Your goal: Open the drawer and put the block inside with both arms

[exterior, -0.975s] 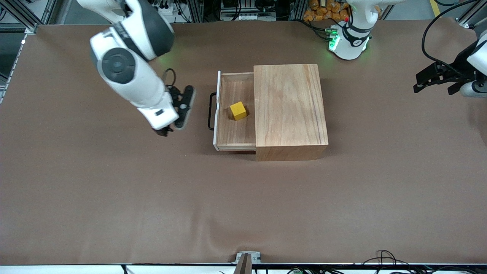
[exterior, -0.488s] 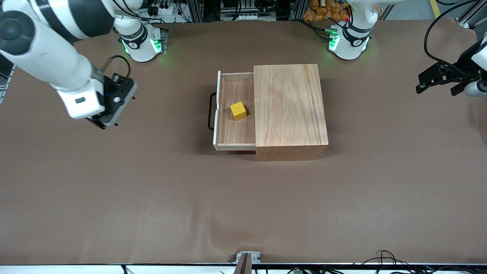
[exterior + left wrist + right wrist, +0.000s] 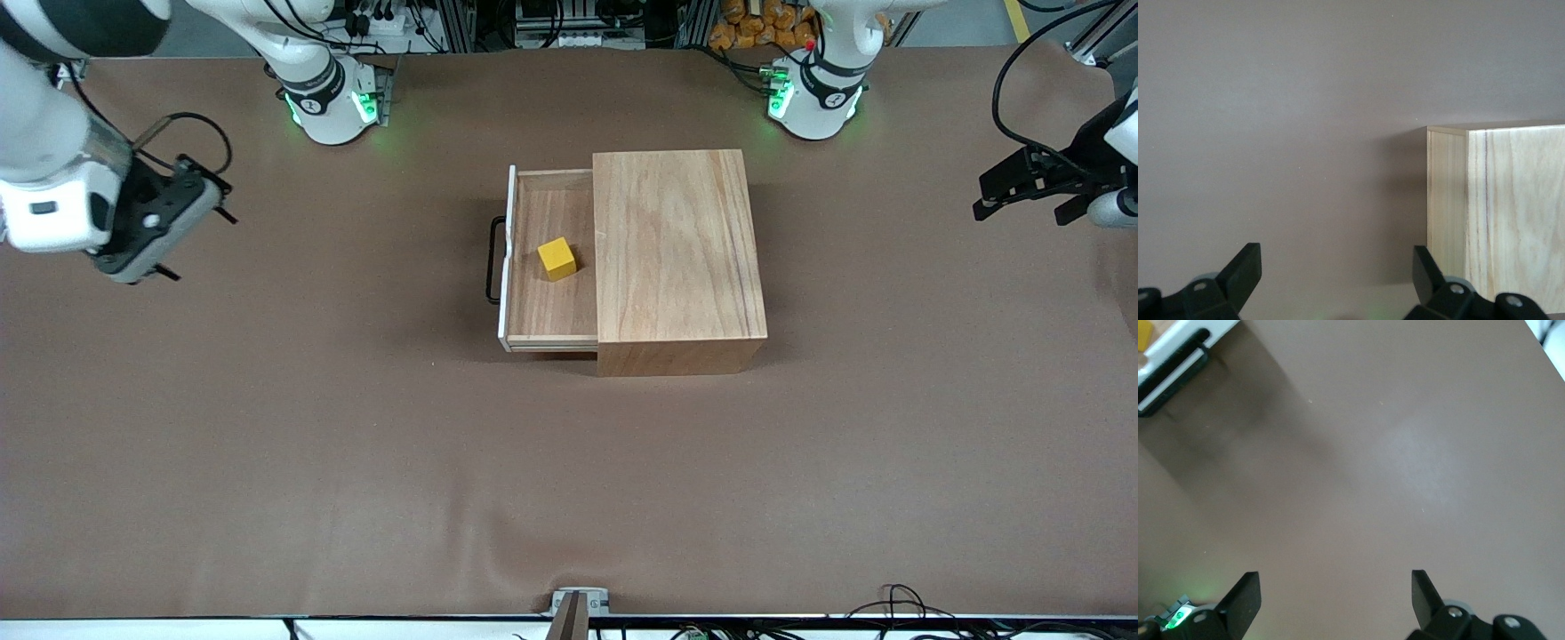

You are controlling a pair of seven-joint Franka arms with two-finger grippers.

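Note:
The drawer [image 3: 551, 302] stands pulled out of the light-wood box [image 3: 676, 258], its black handle [image 3: 492, 260] toward the right arm's end of the table. The yellow block [image 3: 557, 259] lies inside the drawer. My right gripper [image 3: 191, 242] is open and empty, up over bare table well away from the handle. In the right wrist view [image 3: 1336, 593] the handle [image 3: 1171, 380] and a corner of the block [image 3: 1143, 330] show at the edge. My left gripper [image 3: 1022, 212] is open and empty over the table's left-arm end; the left wrist view [image 3: 1335, 277] shows the box's wall [image 3: 1498, 213].
The brown table cover [image 3: 356, 444] stretches all around the box. The two arm bases [image 3: 329, 102] [image 3: 813, 98] glow green along the edge farthest from the front camera. Cables hang by the left gripper.
My right gripper has drawn away from the drawer handle toward the right arm's end of the table. The left gripper, drawer and block have hardly moved.

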